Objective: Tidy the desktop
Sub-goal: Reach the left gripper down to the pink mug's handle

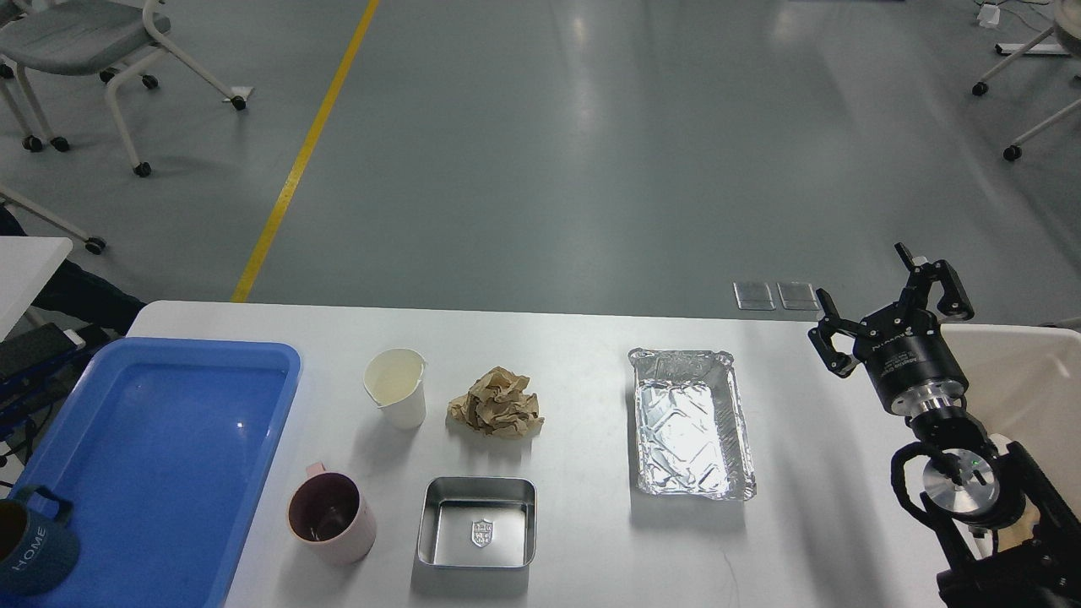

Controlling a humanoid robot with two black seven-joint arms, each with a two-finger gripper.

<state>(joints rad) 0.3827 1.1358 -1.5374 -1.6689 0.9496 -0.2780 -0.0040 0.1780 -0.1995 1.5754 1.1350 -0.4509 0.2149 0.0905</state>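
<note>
The white desktop (pixel 583 540) spans the lower view. On it stand a white paper cup (pixel 395 388), a crumpled brown paper ball (pixel 497 404), a pink mug (pixel 330 516), a square steel tray (pixel 478 533) and a foil tray (pixel 688 420). A blue plastic tray (pixel 160 456) lies at the left with a dark blue mug (pixel 32 549) at its near corner. My right gripper (pixel 884 304) is open and empty, raised near the table's right end, right of the foil tray. My left gripper is partly in view at the left edge.
A cream-white bin (pixel 1026 380) stands at the right edge behind my right arm. Wheeled chairs (pixel 84 42) stand on the grey floor beyond the table, with a yellow floor line (pixel 304 152). Another white table corner (pixel 29 262) shows at the left.
</note>
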